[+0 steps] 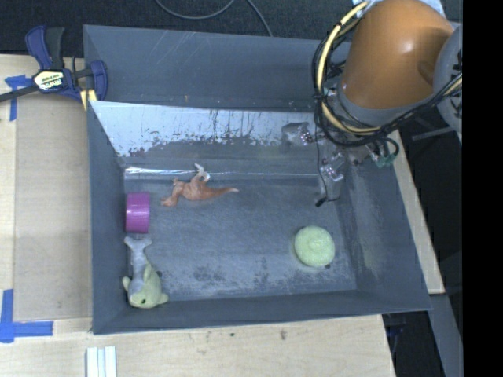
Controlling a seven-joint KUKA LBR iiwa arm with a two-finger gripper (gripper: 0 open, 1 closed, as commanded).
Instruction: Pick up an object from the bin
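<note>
- My orange cover point(393, 49) is hanging over the bin's point(236, 61) right rear.
- My claw point(328, 181) is hovering behind the green ball point(315, 247); opening: cannot tell.

One purple cylinder point(137, 212), one orange lizard point(195, 192), one green disc point(315, 247), one grey fish point(142, 279)

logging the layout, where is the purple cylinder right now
In the camera view, the purple cylinder lies on the floor of the bin by its left wall, just above the green toy fish and down-left of the orange toy lizard.
</note>
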